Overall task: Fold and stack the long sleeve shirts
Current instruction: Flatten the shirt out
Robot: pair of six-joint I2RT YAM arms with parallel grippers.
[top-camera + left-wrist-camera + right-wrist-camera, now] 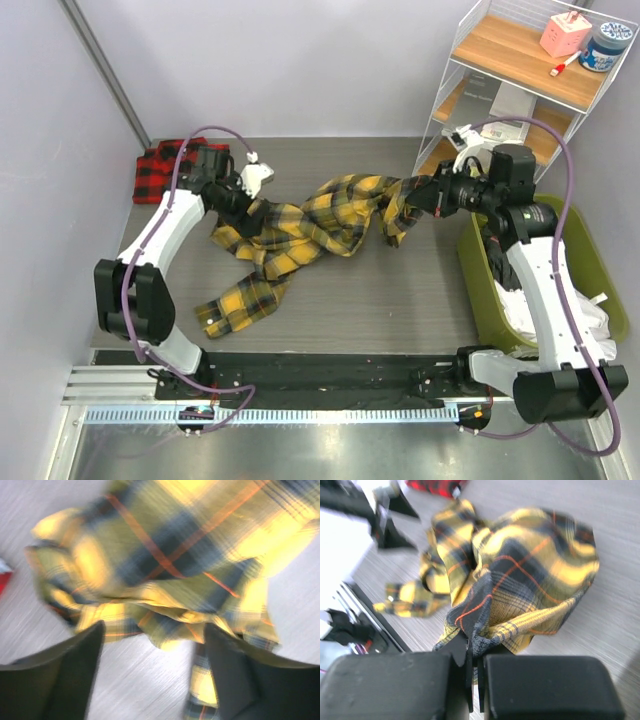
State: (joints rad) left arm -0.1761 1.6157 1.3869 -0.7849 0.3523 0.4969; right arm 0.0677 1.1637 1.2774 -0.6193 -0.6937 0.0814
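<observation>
- The surface (400,290) carries both shirts, close together.
- The yellow-and-black shirt (310,225) lies crumpled mid-surface, unfolded; by my judgement all its folding, and the stacking, remain.
- The red-and-black shirt (160,170) sits in the far left corner, apparently folded to a small rectangle, so likely done.
- The right claw (474,650) is pinched closed on the yellow-and-black shirt's edge.
- The left claw (155,630) is spread wide over the cloth's left end; blur hides any contact.

the dark grey wood-grain tabletop (400,300) carries a crumpled yellow-and-black plaid shirt (300,230) across its middle, and a folded red-and-black plaid shirt (160,172) in its far left corner.
</observation>
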